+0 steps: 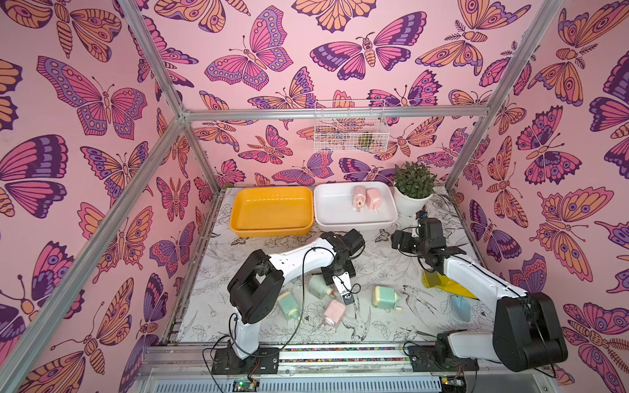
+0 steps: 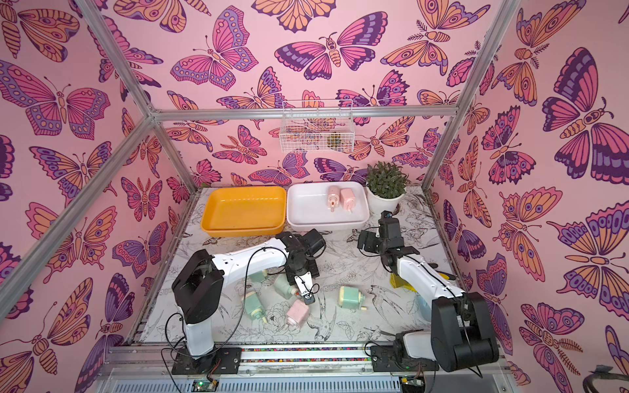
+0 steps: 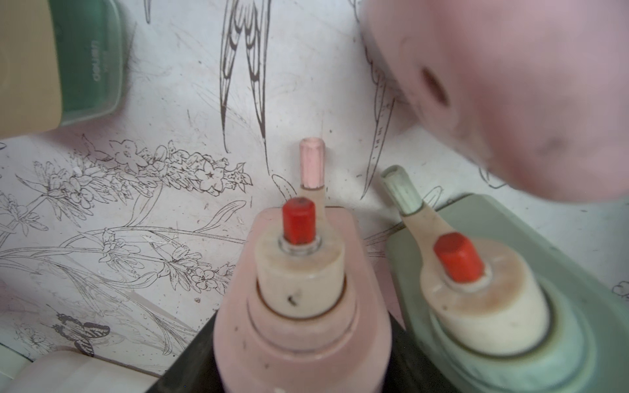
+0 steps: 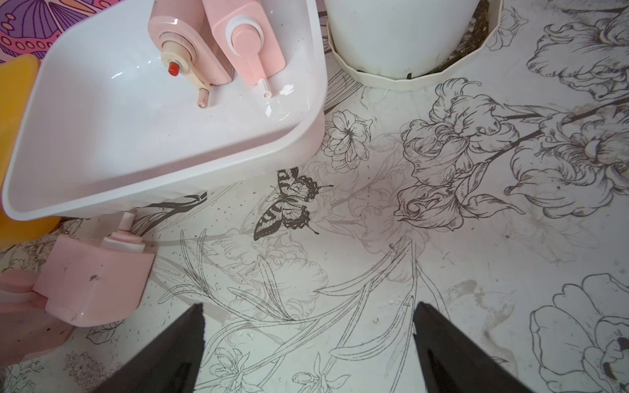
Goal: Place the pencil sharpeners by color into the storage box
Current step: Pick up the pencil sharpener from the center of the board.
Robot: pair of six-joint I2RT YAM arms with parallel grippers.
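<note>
Gripped pink sharpener point(image 3: 292, 306): crank end apparently facing wrist camera.

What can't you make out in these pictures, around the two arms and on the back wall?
- Left gripper: the left wrist view's edge cuts off its fingers, so its hold on the pink sharpener is unsure.
- Pink blob: blurred, too close to the left wrist camera.
- Wire basket contents: too small in both top views.
- Pale blue item: partly behind the right arm in a top view.

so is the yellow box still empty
Empty: in both top views the yellow box shows only bare floor, while two pink sharpeners lie in the white box.
</note>
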